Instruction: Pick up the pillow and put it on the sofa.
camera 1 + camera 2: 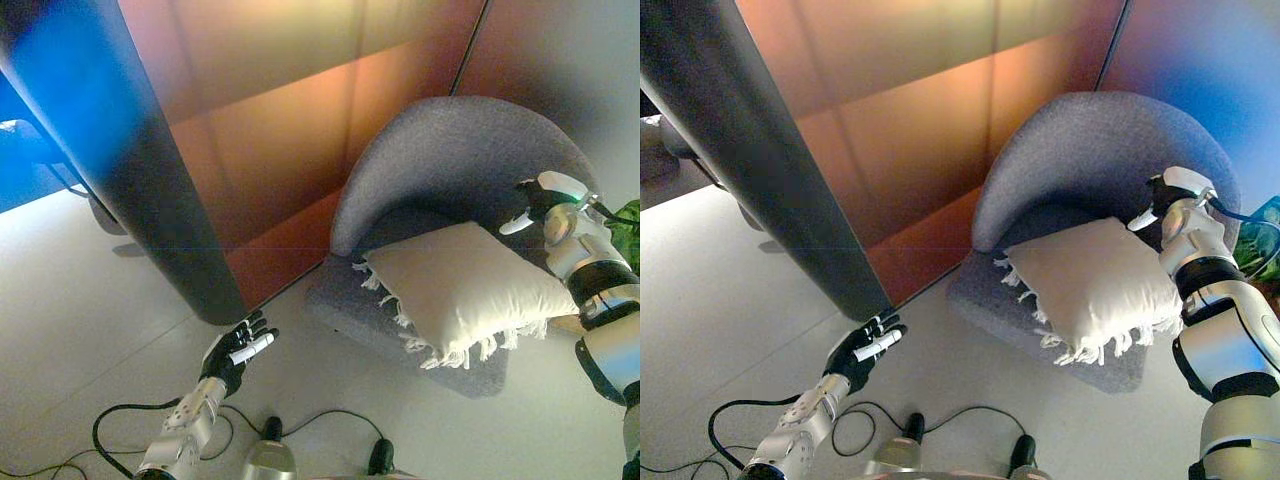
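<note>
A cream pillow (465, 285) with a fringed edge lies tilted on the seat of a grey round-backed sofa chair (450, 150), its front corner overhanging the seat edge. My right hand (540, 205) hovers at the pillow's back right corner, in front of the backrest. Its fingers are relaxed, a white-tipped one points left, and nothing is in its hold. My left hand (235, 355) is low over the pale floor at the lower left, well away from the sofa, open with its fingers spread.
A thick dark column (150, 180) slants down from the upper left to just behind my left hand. Orange-brown wall panels (290, 120) stand behind it. Green leaves (625, 230) show at the right edge beside the sofa.
</note>
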You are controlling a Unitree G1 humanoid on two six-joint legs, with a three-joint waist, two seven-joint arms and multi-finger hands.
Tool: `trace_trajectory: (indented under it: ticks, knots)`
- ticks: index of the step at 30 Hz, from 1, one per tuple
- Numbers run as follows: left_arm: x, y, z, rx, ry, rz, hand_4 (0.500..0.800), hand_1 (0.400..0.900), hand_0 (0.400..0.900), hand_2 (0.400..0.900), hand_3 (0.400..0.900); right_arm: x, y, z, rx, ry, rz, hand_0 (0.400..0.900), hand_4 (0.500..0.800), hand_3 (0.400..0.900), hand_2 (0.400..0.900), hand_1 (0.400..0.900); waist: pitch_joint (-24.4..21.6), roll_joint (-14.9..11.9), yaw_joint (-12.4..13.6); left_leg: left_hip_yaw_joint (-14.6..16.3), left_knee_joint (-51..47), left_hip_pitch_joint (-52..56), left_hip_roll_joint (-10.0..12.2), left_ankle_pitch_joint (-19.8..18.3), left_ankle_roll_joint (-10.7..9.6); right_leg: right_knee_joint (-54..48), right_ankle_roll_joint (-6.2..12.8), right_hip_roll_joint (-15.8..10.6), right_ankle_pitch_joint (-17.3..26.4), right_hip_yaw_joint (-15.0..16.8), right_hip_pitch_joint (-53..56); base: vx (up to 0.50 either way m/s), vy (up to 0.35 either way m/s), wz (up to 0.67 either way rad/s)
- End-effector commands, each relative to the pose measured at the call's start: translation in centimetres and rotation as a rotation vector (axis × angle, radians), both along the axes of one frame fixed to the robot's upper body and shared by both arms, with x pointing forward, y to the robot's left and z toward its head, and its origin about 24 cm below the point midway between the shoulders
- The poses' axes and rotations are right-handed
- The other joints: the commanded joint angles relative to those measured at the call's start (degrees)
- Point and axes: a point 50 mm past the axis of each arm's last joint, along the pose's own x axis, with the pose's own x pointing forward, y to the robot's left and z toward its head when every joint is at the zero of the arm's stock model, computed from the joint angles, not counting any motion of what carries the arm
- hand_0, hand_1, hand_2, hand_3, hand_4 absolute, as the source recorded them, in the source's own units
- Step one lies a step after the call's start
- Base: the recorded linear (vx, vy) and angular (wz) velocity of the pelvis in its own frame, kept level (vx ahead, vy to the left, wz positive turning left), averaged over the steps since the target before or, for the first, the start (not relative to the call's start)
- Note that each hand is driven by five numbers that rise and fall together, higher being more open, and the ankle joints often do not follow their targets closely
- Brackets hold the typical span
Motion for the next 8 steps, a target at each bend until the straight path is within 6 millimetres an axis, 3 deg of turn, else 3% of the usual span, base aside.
trace_trajectory:
  ticks: [1,8]
  knots:
    - [1.3,-0.9,2.3,0.017,-0.137,-0.100,0.800,0.900,0.900,0.900,0.900,-0.1,-1.6,5.6,-0.146,-0.159,-0.039,0.900,0.800,0.900,0.900,0.900,-6.1,-1.4,0.6,-2.1,-0.2,-0.1,1.4,-1.1,-0.6,0.2,5.31,-4.2,-0.4,-2.0,3.0,0.01,0.000,-0.04]
    - [1.4,-0.9,2.2,0.019,-0.131,-0.105,0.800,0.900,0.900,0.900,0.900,0.0,-1.3,4.5,-0.134,-0.138,-0.032,0.900,0.800,0.900,0.900,0.900,-6.3,-1.3,0.3,-1.7,-0.1,0.5,1.4,-1.4,-0.5,0.2,5.28,-4.2,-0.5,-1.8,3.4,0.00,-0.001,-0.02]
